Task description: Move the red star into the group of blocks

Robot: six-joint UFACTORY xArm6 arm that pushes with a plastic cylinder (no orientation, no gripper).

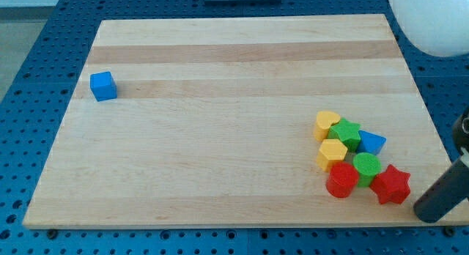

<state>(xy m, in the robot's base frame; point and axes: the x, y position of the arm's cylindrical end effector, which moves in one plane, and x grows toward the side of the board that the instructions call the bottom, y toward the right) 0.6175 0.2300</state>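
The red star (390,185) lies at the lower right of the wooden board (220,160). It touches a green round block (366,165) and sits beside a red round block (341,180). The same cluster holds a yellow heart (327,124), a green star (345,133), a blue wedge-shaped block (371,142) and a yellow hexagonal block (332,153). My tip (424,211) is just to the right of the red star and a little below it, near the board's lower right corner, with a small gap between them.
A blue cube (103,86) sits alone at the board's left side. A white rounded object (432,20) fills the view's top right corner. Blue perforated table surface (29,57) surrounds the board.
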